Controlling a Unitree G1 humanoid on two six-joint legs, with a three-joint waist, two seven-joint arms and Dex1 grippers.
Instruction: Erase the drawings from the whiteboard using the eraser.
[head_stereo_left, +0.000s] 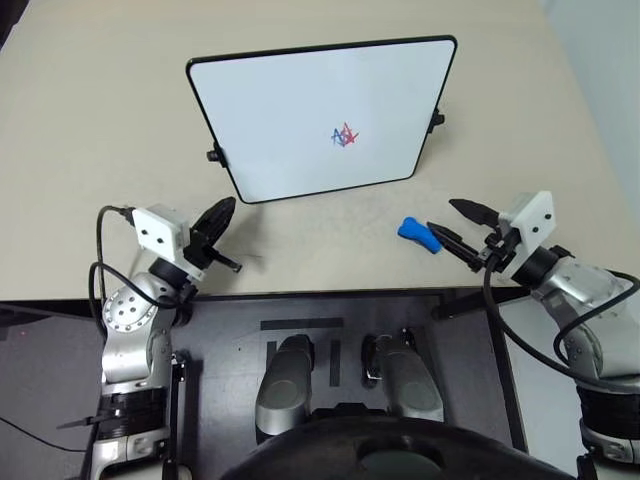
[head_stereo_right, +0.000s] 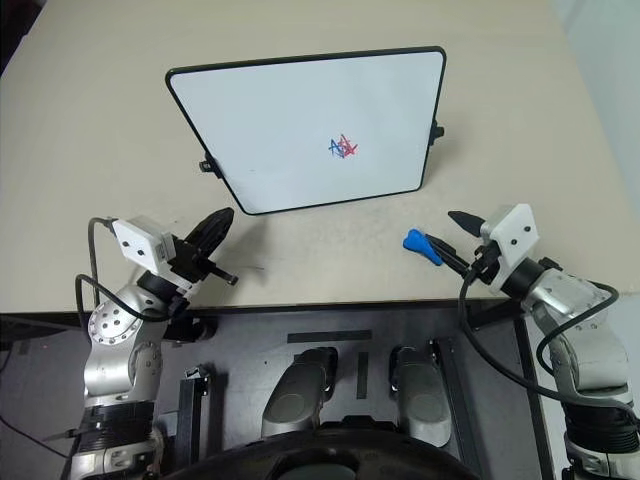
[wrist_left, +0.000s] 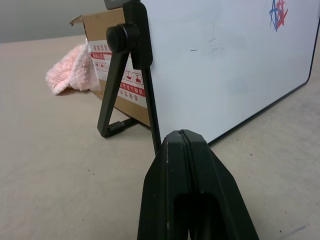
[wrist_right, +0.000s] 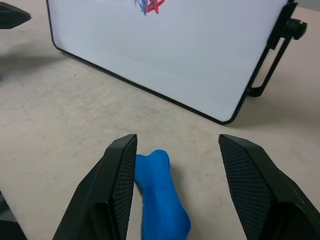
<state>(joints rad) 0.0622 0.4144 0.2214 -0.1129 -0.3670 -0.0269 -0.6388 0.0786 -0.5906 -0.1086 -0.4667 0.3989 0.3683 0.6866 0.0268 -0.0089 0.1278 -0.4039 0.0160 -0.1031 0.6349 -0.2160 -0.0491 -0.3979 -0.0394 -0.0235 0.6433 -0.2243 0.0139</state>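
Right gripper (wrist_right: 172, 187) first: I see its two black fingers spread wide with nothing clamped, hanging low over the beige table (head_stereo_left: 90, 120). From the right wrist view the blue eraser (wrist_right: 161, 197) lies flat on the table in the gap between the fingers, close against one finger and well clear of the other; whether it touches that near finger I cannot tell. From my head view the eraser (head_stereo_left: 418, 234) sits at about 9 o'clock from the right gripper's tips, just beside them. It is a short bow-shaped piece, and its long axis runs from roughly 10 o'clock to 4 o'clock in the head view, the 4 o'clock end pointing back into the gripper.

My left gripper (head_stereo_left: 213, 232) is pressed closed on nothing, hovering near the table's front edge, aimed toward the whiteboard.

That whiteboard (head_stereo_left: 300, 100) stands propped on its black legs at about 11 o'clock from the eraser, well apart from it, tilted back. On it, right of centre, is the small red and blue scribble (head_stereo_left: 344, 136), untouched.

Behind the whiteboard the left wrist view shows a cardboard box (wrist_left: 107, 55); I cannot see inside it. A pink fluffy cloth (wrist_left: 72, 74) lies against its side on the table.
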